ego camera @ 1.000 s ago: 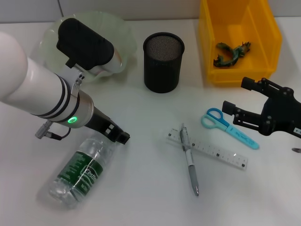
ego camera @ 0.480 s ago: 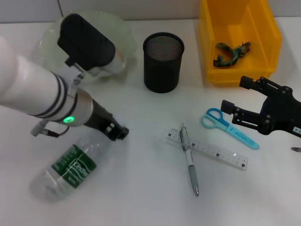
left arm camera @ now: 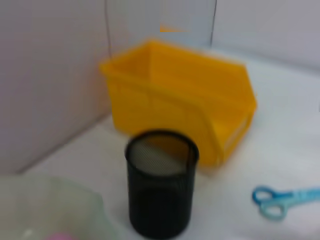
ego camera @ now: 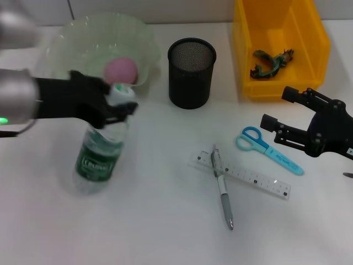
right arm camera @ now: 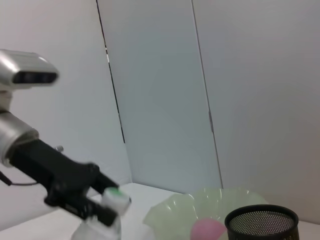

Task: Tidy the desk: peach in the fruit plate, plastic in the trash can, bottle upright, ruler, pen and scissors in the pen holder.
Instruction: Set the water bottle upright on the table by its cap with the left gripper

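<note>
We have the bottle (ego camera: pixel 102 152) nearly stood up near the table's (ego camera: pixel 165 232) left edge, just in front of the fruit plate (ego camera: pixel 60 41), its base on the table and its top leaning a little toward the far edge. Our left pincer (ego camera: pixel 118 105) is pinching the bottle at the neck, just under the white cap (ego camera: pixel 121 93), with the forearm reaching in almost level from the left edge. The peach (ego camera: pixel 121 70) already sits in the fruit plate.

We judge the bottle to be light and thin-walled: clear plastic that would dent under a hard squeeze and slide on the smooth table. The neck is its stiffest part, so holding there makes sense, but a tall, light bottle held high can tip when let go, so it should be fully vertical with its base flat first.

Our right pincer (ego camera: pixel 284 110) hovers spread and empty near the right edge, just beyond the scissors (ego camera: pixel 267 149), wrist roughly level. The ruler (ego camera: pixel 242 175) and the pen (ego camera: pixel 222 187) lying across it wait toward the middle, in front of the pen holder (ego camera: pixel 191 72). The trash can (ego camera: pixel 281 47) at the far right corner holds the plastic (ego camera: pixel 270 62).
</note>
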Tool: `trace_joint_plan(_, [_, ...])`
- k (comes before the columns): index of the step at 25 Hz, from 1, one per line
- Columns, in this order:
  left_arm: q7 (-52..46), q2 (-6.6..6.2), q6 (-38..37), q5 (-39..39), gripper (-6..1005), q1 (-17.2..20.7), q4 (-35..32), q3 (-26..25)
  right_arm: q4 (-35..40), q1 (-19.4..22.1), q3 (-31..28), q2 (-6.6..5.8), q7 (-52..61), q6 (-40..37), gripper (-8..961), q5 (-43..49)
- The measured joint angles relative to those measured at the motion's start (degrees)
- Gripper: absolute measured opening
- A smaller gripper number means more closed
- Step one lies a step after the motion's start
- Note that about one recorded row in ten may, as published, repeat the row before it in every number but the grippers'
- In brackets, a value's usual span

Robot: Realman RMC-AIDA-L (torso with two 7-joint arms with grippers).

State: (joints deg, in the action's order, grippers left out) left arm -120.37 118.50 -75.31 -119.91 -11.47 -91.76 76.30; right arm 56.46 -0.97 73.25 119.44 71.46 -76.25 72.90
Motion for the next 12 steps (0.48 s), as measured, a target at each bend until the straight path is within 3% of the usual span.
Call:
trace_joint_plan(2, [9.28,-0.02,-3.84,8.61,453,0.55,5.43,-8.24,0.12,-0.17,-0.23,0.00,0.18,-0.63,840,0.00])
trace_joint_plan(3, [9.28,-0.02,-3.84,8.61,453,0.55,5.43,-8.24,0.12,-0.17,-0.23,0.00,0.18,-0.63,840,0.00])
trace_joint_plan(5, [15.57,-0.04,-7.01,13.71,453,0.37,11.20,-14.32,0.21,-0.33,-0.30,0.00,0.29,-1.01,839,0.00])
trace_joint_plan(12, [17.83,-0.19,-8.25,14.92,452,-0.62,16.04,-18.50,0.48,-0.54,-0.30,0.00,0.45,-1.17,839,0.00])
